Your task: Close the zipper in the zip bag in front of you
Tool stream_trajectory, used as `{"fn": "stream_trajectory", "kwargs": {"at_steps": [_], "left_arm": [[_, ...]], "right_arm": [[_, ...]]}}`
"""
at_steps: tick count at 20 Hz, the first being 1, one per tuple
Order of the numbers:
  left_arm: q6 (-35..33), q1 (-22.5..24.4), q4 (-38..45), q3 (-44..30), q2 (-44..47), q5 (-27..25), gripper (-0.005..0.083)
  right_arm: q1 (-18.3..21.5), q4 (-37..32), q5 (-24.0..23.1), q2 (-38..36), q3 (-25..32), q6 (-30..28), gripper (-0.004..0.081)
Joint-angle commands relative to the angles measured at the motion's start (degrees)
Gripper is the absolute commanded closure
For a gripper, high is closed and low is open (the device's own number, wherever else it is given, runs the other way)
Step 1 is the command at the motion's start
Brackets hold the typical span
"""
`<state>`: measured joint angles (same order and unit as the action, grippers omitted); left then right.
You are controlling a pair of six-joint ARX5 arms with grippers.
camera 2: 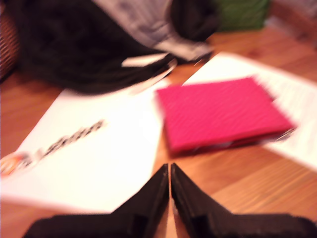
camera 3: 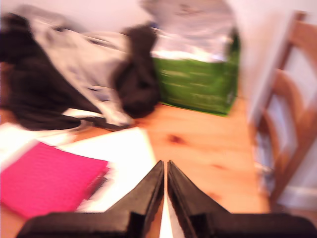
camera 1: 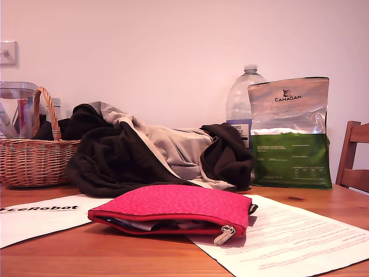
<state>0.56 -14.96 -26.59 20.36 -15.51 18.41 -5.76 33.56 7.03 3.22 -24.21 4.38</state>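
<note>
Bag: the red-pink bag (camera 1: 173,209) lies flat on the table (camera 1: 115,254), its end toward the exterior view's right resting on a printed sheet (camera 1: 300,239).
Zipper: the zipper (camera 1: 155,222) runs along the bag's near long edge and gapes open, dark lining showing; the pull tab (camera 1: 225,235) hangs at the end on the exterior view's right.
First hand: my first hand (camera 2: 170,171) has its fingers pressed together on nothing. It hangs above the table, apart from the bag (camera 2: 220,114), which lies just ahead of the tips. The view is blurred.
Second hand: my second hand (camera 3: 165,167) is likewise pressed together and empty, over the sheet (camera 3: 119,153). The bag (camera 3: 47,181) lies off to one side of it, not touching. Blurred too.
Around: a LeRobot sheet (camera 1: 40,216) lies beside the bag on the exterior view's left. Behind the bag sits a heap of dark and grey clothes (camera 1: 155,150), a basket (camera 1: 34,158), a bottle (camera 1: 242,101), a Canagan pouch (camera 1: 291,135) and a chair (camera 1: 354,156).
In the way: nothing lies between either hand and the bag.
</note>
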Motion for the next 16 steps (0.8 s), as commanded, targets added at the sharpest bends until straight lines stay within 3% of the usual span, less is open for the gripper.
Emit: {"fn": "stream_trajectory", "kwargs": {"at_steps": [1,4,8,16], "left_arm": [[1.75,-0.15,3.23,-0.46,-0.24,1.84,0.0793],[1.97,-0.17,7.34,-0.46,-0.55,2.69,0.0793],[-3.06,-1.05,13.25,-0.46,-5.73,6.25,0.0793],[-14.03,-9.38,29.44,-0.46,-28.44,7.15,0.0793]], "right_arm": [[-0.24,-1.14,1.36,0.22,0.44,0.83,0.0781],[-0.24,-1.14,4.76,0.66,0.44,1.79,0.0781],[-0.26,-2.08,10.84,4.46,0.44,1.64,0.0781],[-4.52,-3.78,12.04,15.67,0.44,-1.79,0.0781]]}}
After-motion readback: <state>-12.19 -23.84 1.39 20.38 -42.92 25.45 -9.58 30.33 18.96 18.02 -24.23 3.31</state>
